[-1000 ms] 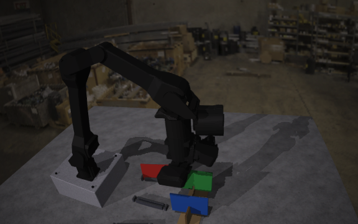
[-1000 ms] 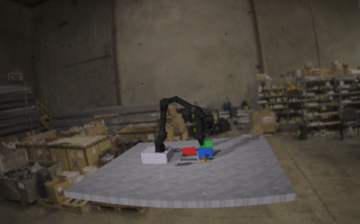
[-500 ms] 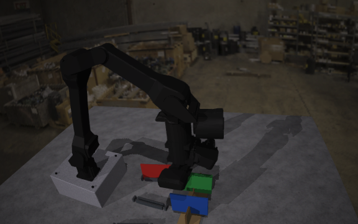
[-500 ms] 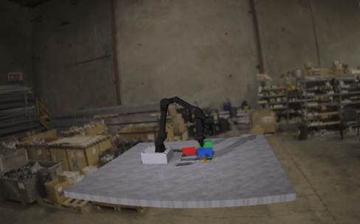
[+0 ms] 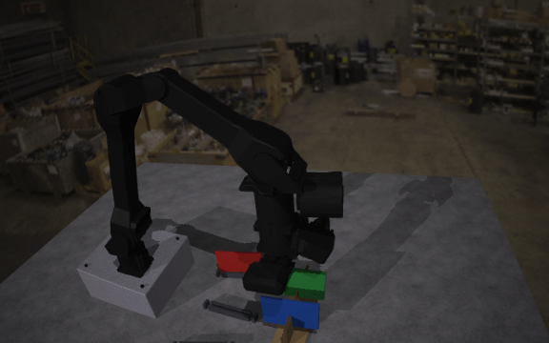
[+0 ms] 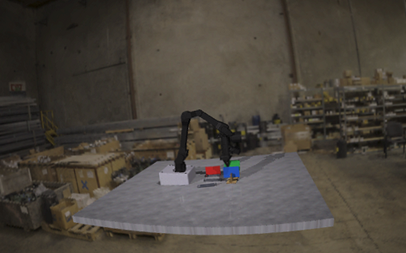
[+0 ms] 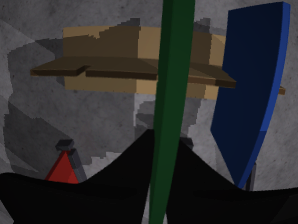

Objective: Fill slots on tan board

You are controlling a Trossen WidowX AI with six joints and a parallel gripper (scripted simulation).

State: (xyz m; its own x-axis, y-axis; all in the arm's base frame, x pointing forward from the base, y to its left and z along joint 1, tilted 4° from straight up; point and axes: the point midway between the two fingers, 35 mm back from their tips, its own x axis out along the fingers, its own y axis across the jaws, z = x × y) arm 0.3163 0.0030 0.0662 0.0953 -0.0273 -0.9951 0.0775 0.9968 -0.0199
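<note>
Gripping the green board (image 5: 306, 282) (image 6: 235, 163) (image 7: 172, 100), the tool (image 5: 268, 276) (image 6: 227, 164) (image 7: 157, 137) has it clamped between its fingers; the board extends forward from them, crosswise over the tan board (image 5: 289, 329) (image 6: 232, 180) (image 7: 120, 70); the blue board (image 5: 291, 312) (image 6: 232, 172) (image 7: 252, 75) stands beside it.

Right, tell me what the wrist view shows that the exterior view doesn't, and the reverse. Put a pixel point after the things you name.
Wrist only: an open slot (image 7: 82, 71) in the tan board (image 7: 117, 70), left of the green board.

Exterior only: the arm's white base block (image 6: 174, 177).

Both: the gripper (image 6: 227, 165) (image 7: 157, 137), green board (image 6: 235, 163) (image 7: 175, 75), blue board (image 6: 232, 172) (image 7: 250, 75) and red board (image 6: 213, 170) (image 7: 64, 172).
</note>
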